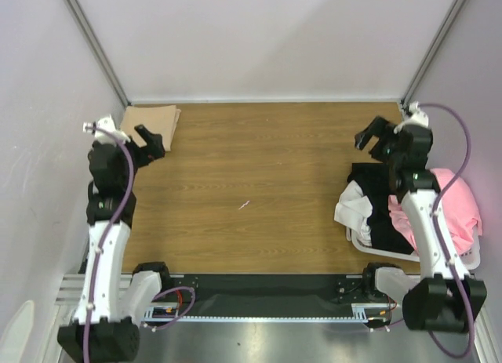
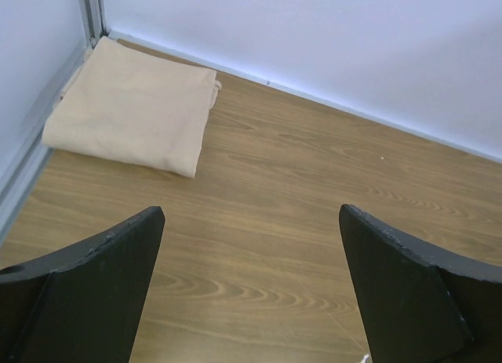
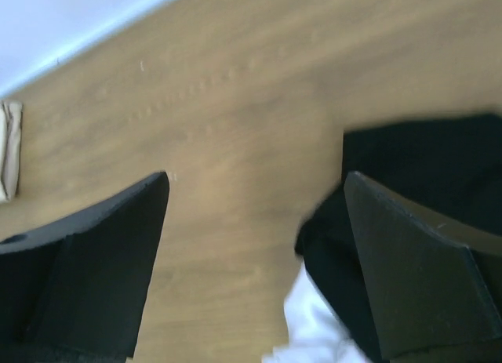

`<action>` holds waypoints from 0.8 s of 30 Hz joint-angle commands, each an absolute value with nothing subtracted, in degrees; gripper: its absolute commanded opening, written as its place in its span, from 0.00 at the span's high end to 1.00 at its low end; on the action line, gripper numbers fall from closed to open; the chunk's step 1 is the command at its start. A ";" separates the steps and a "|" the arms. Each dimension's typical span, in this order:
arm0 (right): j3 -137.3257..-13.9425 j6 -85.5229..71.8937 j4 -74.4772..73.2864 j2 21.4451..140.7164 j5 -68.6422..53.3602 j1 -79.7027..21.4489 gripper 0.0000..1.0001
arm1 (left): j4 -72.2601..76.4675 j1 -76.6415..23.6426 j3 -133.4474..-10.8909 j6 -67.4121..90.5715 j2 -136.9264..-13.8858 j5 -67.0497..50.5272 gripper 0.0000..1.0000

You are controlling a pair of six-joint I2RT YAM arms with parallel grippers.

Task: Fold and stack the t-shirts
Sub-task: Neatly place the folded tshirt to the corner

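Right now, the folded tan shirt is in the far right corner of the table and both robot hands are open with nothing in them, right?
Not quite. The folded tan shirt sits in the far left corner, not the right one, as the top external view shows. The rest holds: the left hand and the right hand are both open with nothing in them.
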State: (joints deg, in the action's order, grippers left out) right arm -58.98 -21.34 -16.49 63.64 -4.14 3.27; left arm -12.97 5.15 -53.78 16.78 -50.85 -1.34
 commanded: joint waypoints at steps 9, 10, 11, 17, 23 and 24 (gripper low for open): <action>-37.62 -28.57 -5.27 50.36 -9.67 3.08 0.00 | -8.43 3.52 -35.33 22.77 -32.88 3.33 0.00; -37.62 -28.13 -6.14 50.01 -9.75 3.08 0.00 | -8.44 2.99 -34.98 21.81 -32.44 3.51 0.00; -37.62 -27.78 -6.67 49.31 -9.67 3.08 0.00 | -8.18 2.38 -34.37 21.54 -31.91 3.25 0.00; -37.53 -26.54 -9.40 46.23 -7.91 3.08 0.00 | -9.58 0.97 -31.47 21.10 -28.83 2.38 0.00; -37.71 -25.75 -10.55 45.97 -7.73 3.08 0.00 | -10.28 0.79 -29.45 20.30 -27.16 0.96 0.00; -37.53 -25.66 -10.46 45.97 -7.65 3.08 0.00 | -10.54 0.70 -29.36 19.95 -26.90 0.97 0.00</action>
